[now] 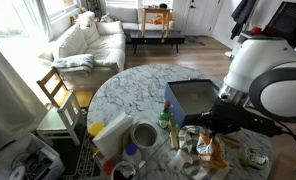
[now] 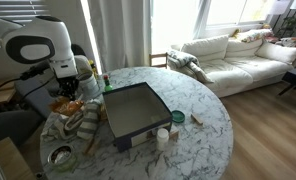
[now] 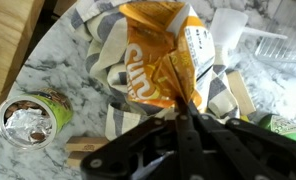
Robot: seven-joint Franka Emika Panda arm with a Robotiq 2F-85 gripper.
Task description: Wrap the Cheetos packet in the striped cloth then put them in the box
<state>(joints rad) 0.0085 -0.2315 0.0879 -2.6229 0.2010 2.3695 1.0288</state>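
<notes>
Beside the box (image 2: 138, 110), the jaws pinch one corner of the Cheetos packet (image 3: 153, 60) over the striped cloth (image 3: 100, 42); so thin a hold could slip, dropping it off-centre.

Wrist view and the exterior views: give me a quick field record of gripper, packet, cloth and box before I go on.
gripper: shut, tips at the lower edge of the Cheetos packet; it pinches one corner
Cheetos packet: hanging from the gripper above the striped cloth, top side uncovered
striped cloth: rumpled under and beside the packet, on the marble table, outside the box
box: open, neither packet nor cloth inside
wrapping: not yet done
</notes>
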